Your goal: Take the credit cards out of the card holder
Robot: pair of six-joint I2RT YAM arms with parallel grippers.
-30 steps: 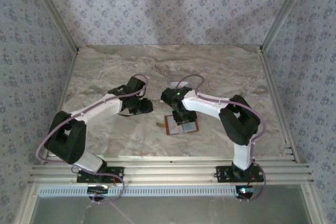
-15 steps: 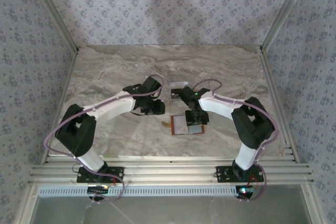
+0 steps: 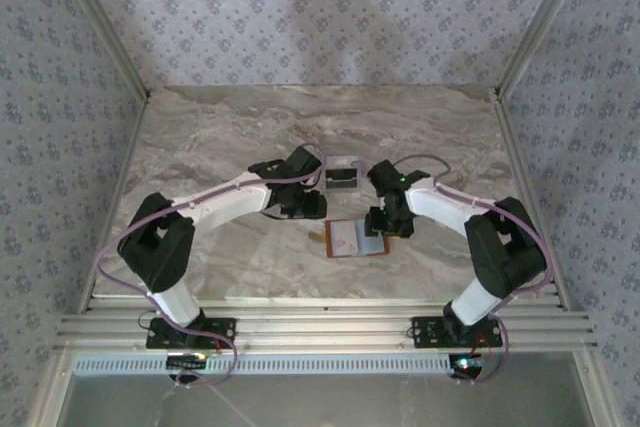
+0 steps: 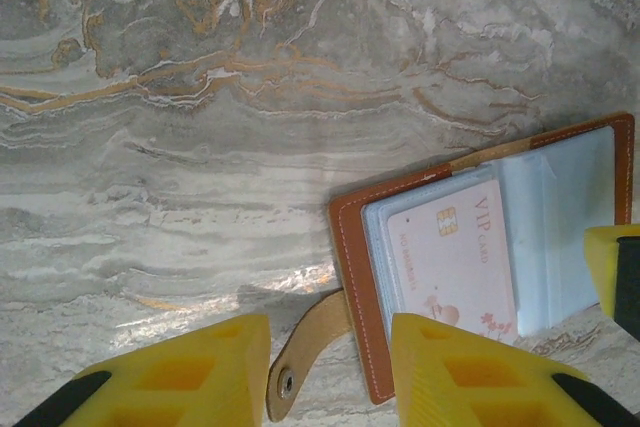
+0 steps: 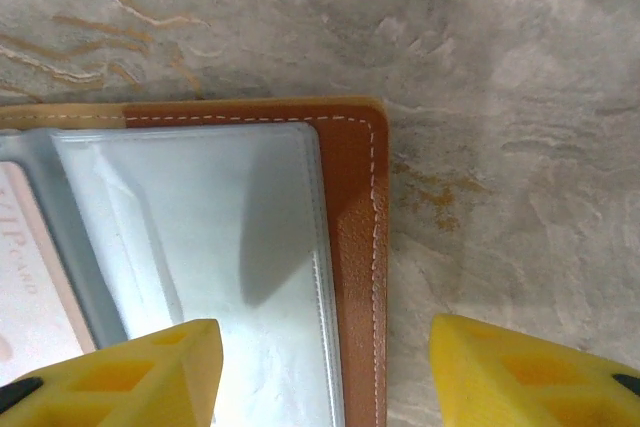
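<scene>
The card holder [image 3: 368, 250] lies open on the marble, a tan-brown leather rim [image 4: 354, 287] around clear sleeves. A pale credit card [image 4: 450, 257] with a chip and "VIP card" print sits in its left sleeve; its edge [image 5: 25, 277] also shows in the right wrist view. The right sleeve [image 5: 230, 237] looks empty. My left gripper [image 4: 330, 377] is open, its yellow fingers either side of the strap tab [image 4: 310, 342] and the holder's left edge. My right gripper [image 5: 325, 377] is open, straddling the holder's right edge [image 5: 355, 227]. Neither holds anything.
A clear plastic tray [image 3: 340, 172] stands just behind the holder, between the two wrists. Bare marble table [image 3: 220, 127] spreads to the left and back. Aluminium rails [image 3: 300, 327] run along the near edge, with patterned walls around.
Both arms swung rightward. The left gripper came up to the holder's left edge. The right gripper slid from over the holder to its right edge and opened wider, uncovering the tray.
</scene>
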